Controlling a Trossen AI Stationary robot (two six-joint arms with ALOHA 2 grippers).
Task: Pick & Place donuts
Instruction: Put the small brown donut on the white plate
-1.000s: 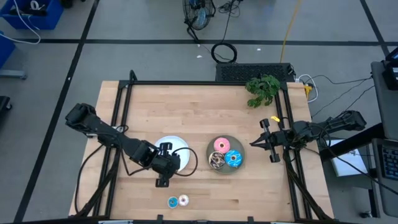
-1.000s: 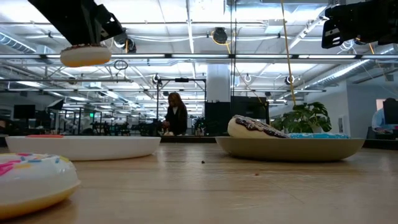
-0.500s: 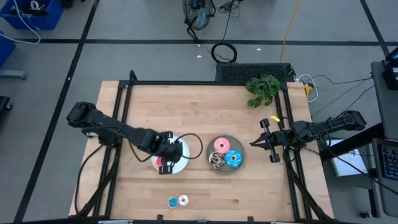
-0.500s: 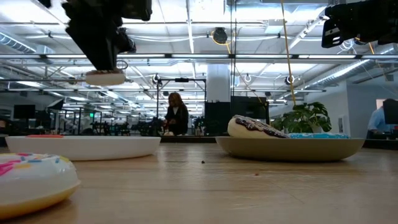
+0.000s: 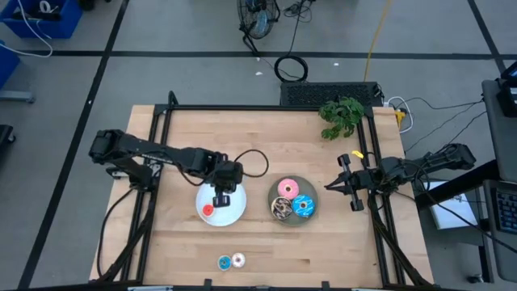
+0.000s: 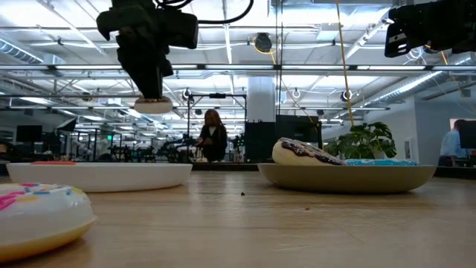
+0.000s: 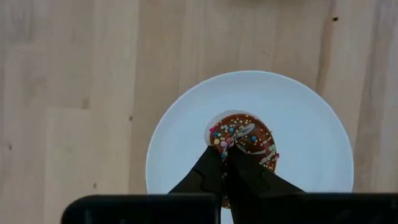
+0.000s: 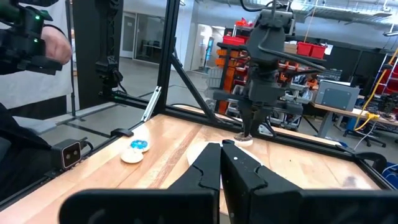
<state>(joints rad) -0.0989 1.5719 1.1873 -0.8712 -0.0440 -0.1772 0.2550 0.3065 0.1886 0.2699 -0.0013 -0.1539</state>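
Pale wooden table (image 5: 258, 145) carries a round white plate (image 5: 230, 212) and a grey plate (image 5: 293, 215). Left pincer (image 7: 226, 154), closed on a brown sprinkled donut (image 7: 245, 138), hangs above the white plate. Right pincer (image 5: 332, 186) waits at the table's right edge, fingers together, empty.

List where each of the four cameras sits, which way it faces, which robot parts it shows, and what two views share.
High view: overhead, straight down; both arms, white plate, grey plate.
Low view: tabletop height, facing the room; left gripper holding a donut above the white plate.
Left wrist view: looking down past its fingers at the brown sprinkled donut.
Right wrist view: across the table at the left arm; right gripper waits at the edge.
Shared: left wrist and high views both show the white plate.
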